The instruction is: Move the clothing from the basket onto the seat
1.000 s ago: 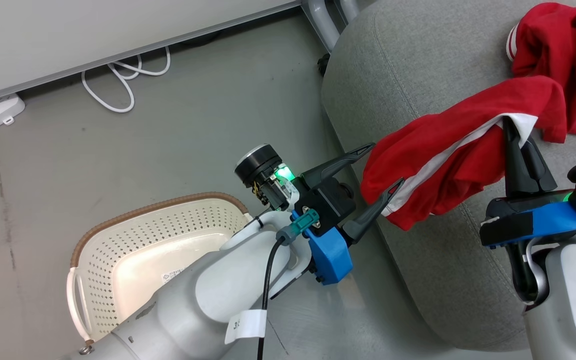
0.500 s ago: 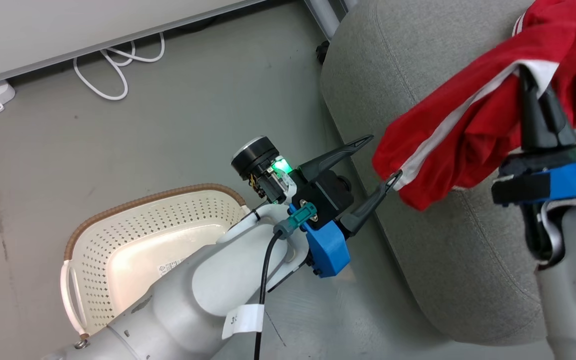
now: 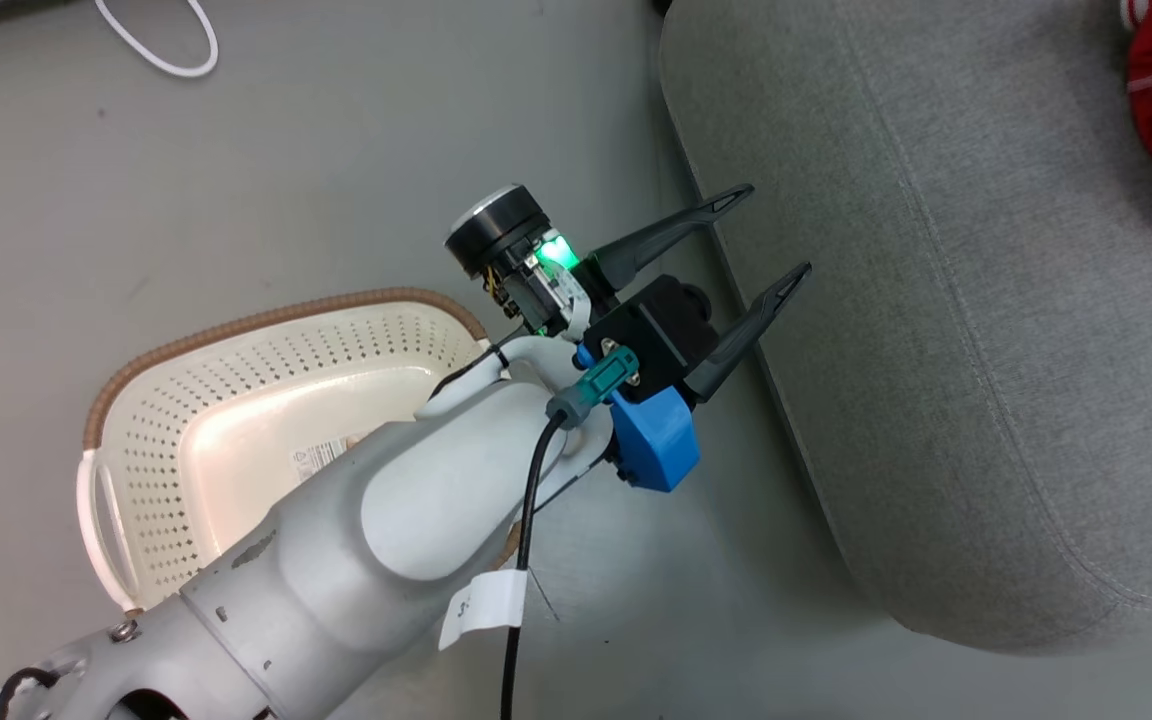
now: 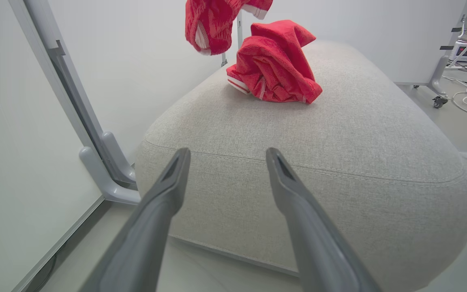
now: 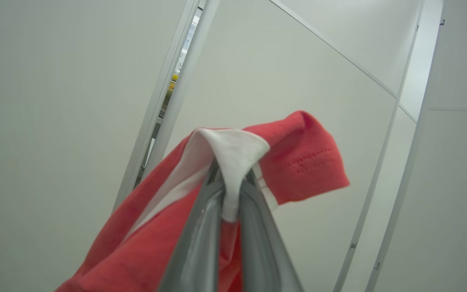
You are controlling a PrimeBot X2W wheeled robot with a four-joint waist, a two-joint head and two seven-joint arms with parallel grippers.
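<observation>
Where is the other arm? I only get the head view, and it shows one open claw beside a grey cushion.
Observer: The right gripper is shut on a red garment, pinching its white trim.
Operator: Is it resting on the cushion?
Observer: No, the left wrist view shows it hanging above the seat.
Operator: Anything lying there?
Observer: A second red garment, crumpled on top.

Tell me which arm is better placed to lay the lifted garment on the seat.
Right. The right tool is shut on the white trim of the garment, which hangs above the seat. The left tool is open, holds nothing, and stands beside the seat's edge.
</observation>
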